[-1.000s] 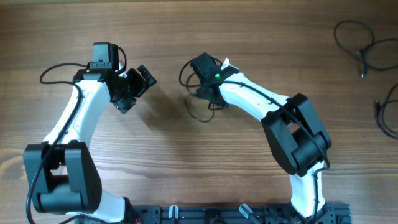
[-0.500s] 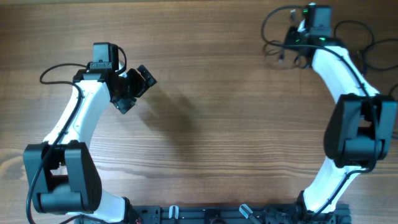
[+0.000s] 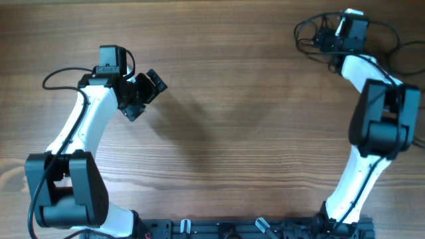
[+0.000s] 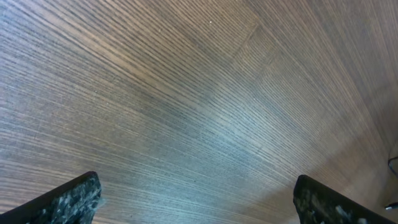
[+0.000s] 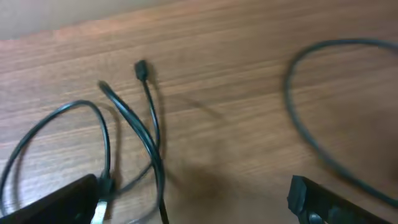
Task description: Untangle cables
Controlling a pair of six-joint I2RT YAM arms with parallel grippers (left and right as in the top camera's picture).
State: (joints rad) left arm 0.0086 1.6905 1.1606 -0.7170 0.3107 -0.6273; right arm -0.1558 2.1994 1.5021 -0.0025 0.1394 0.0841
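My right gripper [image 3: 324, 41] is stretched out to the far right corner, and its jaws stand wide apart in the right wrist view [image 5: 196, 208]. Thin black cables [image 5: 127, 127] lie looped on the wood just under and ahead of it. One small plug [image 5: 141, 68] points away, and another cord [image 5: 102, 186] runs beside the left finger. A separate cable [image 5: 311, 140] curves past on the right. From overhead the loops [image 3: 307, 31] spread around the gripper. My left gripper [image 3: 150, 87] hovers open over bare wood [image 4: 199, 208] at the left, far from the cables.
More thin black cable [image 3: 397, 41] lies beyond the right arm at the table's far right edge. The right arm's own links [image 3: 382, 113] run down the right side. A black rail [image 3: 252, 229] lines the front edge.
The right arm has swung from the table's middle to the far right corner, carrying a cable along, and its jaws have now opened. The left arm has not moved.
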